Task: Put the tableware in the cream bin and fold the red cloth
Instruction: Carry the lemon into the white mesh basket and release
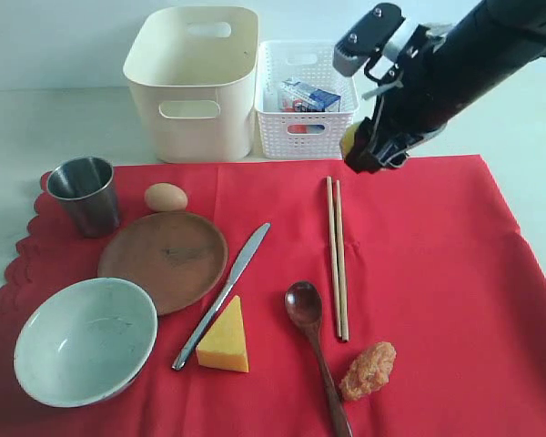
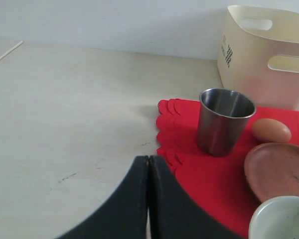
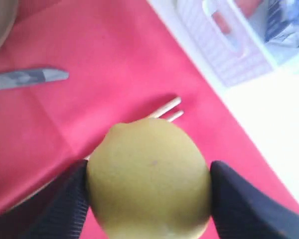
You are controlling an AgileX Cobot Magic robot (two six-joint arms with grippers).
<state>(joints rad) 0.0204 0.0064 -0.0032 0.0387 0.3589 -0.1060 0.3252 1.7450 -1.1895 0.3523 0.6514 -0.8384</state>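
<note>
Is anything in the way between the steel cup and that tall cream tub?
Nothing visible. The steel cup stands on a corner of the red cloth; the cream bin sits beyond it, with only bare cloth and table between. The egg lies beside the cup, off that path.

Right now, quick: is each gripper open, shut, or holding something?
Left gripper: shut, holding nothing.
Right gripper: closed on the round yellow lemon.
</note>
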